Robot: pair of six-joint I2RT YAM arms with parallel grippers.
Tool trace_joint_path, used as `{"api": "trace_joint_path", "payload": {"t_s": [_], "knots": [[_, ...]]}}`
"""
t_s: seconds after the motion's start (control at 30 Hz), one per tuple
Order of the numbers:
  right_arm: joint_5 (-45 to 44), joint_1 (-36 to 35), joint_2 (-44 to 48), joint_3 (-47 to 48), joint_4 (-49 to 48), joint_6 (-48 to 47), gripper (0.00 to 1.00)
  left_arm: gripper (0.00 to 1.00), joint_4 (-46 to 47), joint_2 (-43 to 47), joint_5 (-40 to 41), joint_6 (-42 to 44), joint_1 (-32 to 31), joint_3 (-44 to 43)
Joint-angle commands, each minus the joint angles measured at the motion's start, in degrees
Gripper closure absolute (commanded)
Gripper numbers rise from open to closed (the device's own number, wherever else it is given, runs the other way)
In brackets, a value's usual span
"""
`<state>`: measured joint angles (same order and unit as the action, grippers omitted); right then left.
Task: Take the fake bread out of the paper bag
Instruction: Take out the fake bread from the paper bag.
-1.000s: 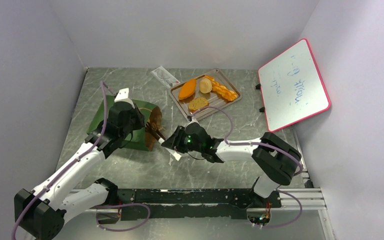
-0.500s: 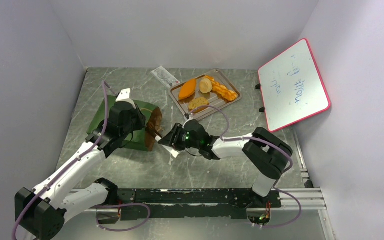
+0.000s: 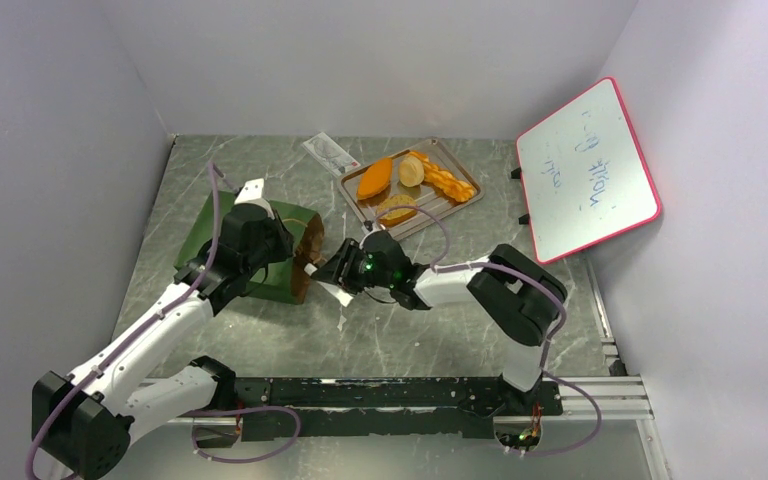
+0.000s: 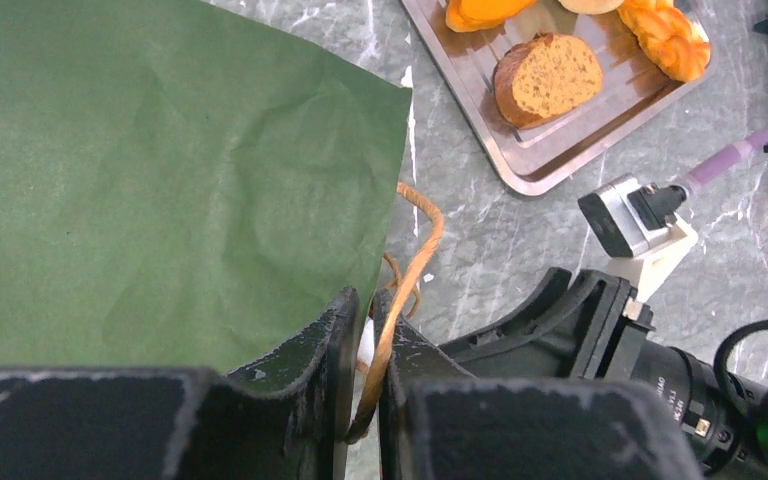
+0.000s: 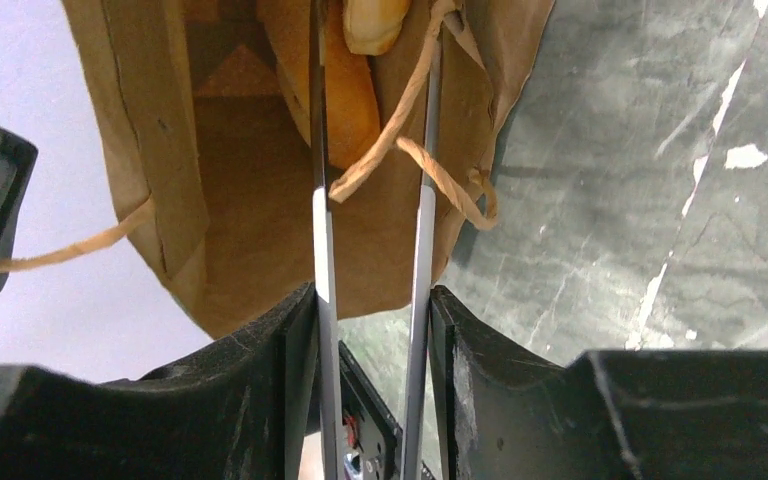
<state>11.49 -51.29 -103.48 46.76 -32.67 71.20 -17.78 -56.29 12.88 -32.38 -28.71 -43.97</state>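
Observation:
The dark green paper bag (image 3: 245, 245) lies on its side, its brown mouth (image 5: 250, 180) facing right. My left gripper (image 4: 365, 312) is shut on a tan handle (image 4: 418, 245) at the bag's edge (image 4: 160, 180). My right gripper (image 3: 326, 272) is at the mouth, open, with its thin blades (image 5: 318, 150) reaching inside. Between the blades lie a golden-orange piece of fake bread (image 5: 352, 100) and a paler piece (image 5: 375, 22), crossed by a handle loop (image 5: 400, 110). More fake bread lies on the tray: an orange loaf (image 3: 375, 178), a bun (image 3: 412, 171), a braided stick (image 3: 447, 181) and a slice (image 4: 548, 78).
The metal tray (image 3: 438, 212) sits behind the right arm, toward the back. A pink-framed whiteboard (image 3: 588, 170) leans on the right wall. A small white packet (image 3: 330, 152) lies near the back wall. A black rail (image 3: 400, 395) runs along the near edge.
My right gripper has moved left into the bag's mouth and its jaws have spread a little wider. The left gripper and the bag have stayed put.

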Motion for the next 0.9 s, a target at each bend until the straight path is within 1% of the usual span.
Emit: {"api": "trace_joint_path", "payload": {"t_s": [0.0,0.1,0.2,0.23,0.4,0.5,0.63,0.87], "knots": [[1.8,1.0,-3.0,2.5,-2.9,0.5,0.59,0.93,1.6,-0.3,-1.3,0.0,0.3,0.9],[2.4,1.2,-4.6,3.0,-3.6,0.9,0.6,0.93,1.5,-0.3,-1.2,0.1,0.3,0.7],[2.8,1.3,-5.8,3.6,-3.9,0.9,0.64,0.93,1.3,-0.4,-0.9,0.0,0.3,0.7],[3.0,1.3,-6.1,3.7,-4.1,0.9,0.68,0.93,1.3,-0.4,-0.8,0.0,0.3,0.7],[3.5,1.4,-5.3,2.2,-5.6,1.2,0.91,0.93,1.0,-0.5,0.5,-0.7,0.3,0.7],[3.5,1.5,-3.6,0.7,-6.1,1.4,1.0,0.93,0.4,-0.7,2.4,-1.7,0.3,0.3],[2.6,1.6,0.3,-2.3,-6.1,1.0,1.0,0.93,-0.8,-1.5,6.3,-3.5,0.4,-0.8],[0.1,1.6,10.6,-8.2,-3.0,-0.8,1.0,0.93,-1.5,-3.7,11.0,-5.4,0.3,-2.6]]}}
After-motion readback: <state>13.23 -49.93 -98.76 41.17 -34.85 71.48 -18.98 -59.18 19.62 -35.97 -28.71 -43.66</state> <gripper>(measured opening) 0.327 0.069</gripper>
